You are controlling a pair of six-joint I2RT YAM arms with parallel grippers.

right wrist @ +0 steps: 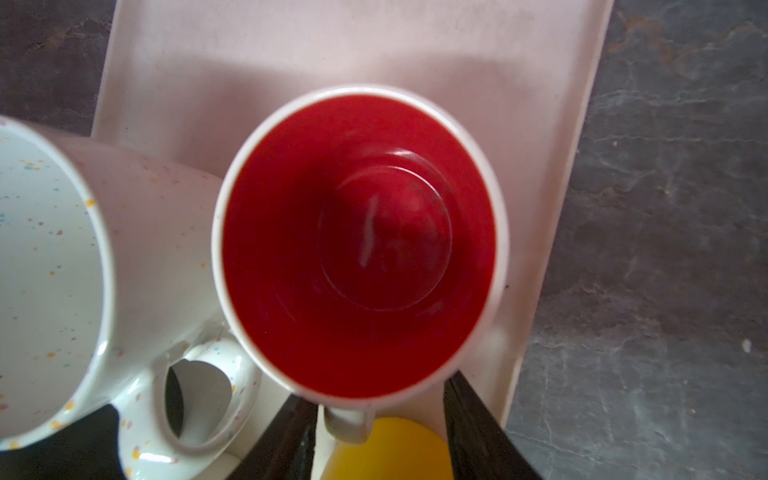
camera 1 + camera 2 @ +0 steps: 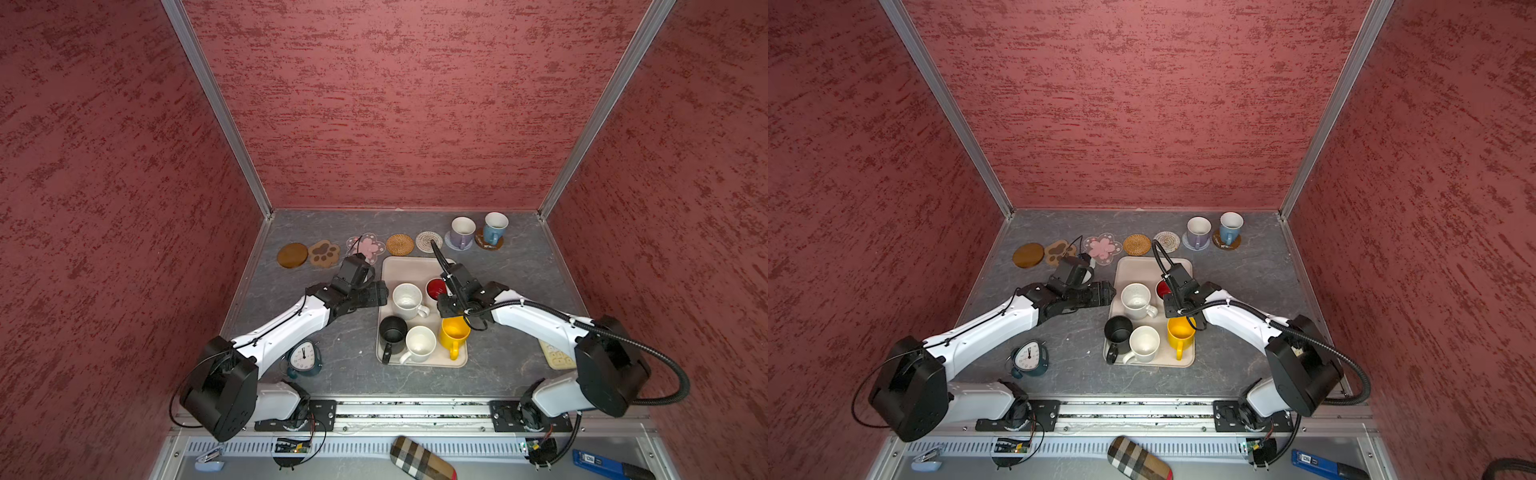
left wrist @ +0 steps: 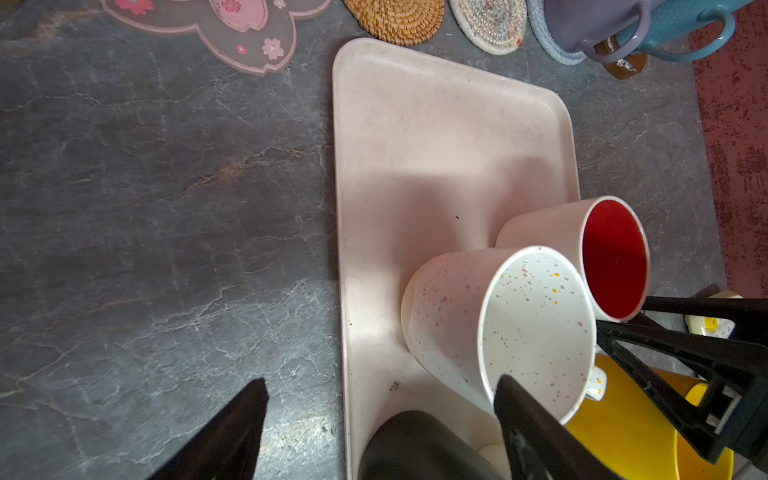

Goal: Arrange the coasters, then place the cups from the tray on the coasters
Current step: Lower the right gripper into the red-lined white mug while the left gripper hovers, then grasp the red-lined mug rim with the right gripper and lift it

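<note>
Cups stood in two places when we looked. Five were on the beige tray (image 2: 409, 268) in the middle of the grey surface (image 2: 523, 286). A speckled white mug (image 2: 406, 299) and a red-lined mug (image 2: 435, 286) stood farther back. A black mug (image 2: 392, 332), a plain white mug (image 2: 420, 343) and a yellow mug (image 2: 454, 332) lined the near edge. Two more cups stood at the far right: a lavender mug (image 2: 462, 231) on a grey-lavender round coaster (image 2: 449, 245), and a light blue mug (image 2: 494, 227) on a brown disc coaster (image 2: 482, 244).

To their left, along the far side, we saw five bare coasters in a row. From right to left they were a whitish woven coaster (image 2: 428, 241), a rattan coaster (image 2: 400, 244), a pink flower coaster (image 2: 369, 247), a tan paw coaster (image 2: 324, 253) and a second brown disc (image 2: 292, 255).

The right claw (image 1: 378, 388) reached down at the near side of the red-lined mug. It was partly open, with its fingers (image 1: 473, 419) on either side of the mug's handle. One finger sat just beside the handle and the other stood apart from it, so we saw no grip.

The left claw (image 3: 382, 380) was wide open and held nothing. It sat at the tray's left edge, beside the speckled white mug.

An alarm clock (image 2: 304, 358) stood near left on the surface. A cream calculator (image 2: 556, 355) lay near right, partly under the right arm.
</note>
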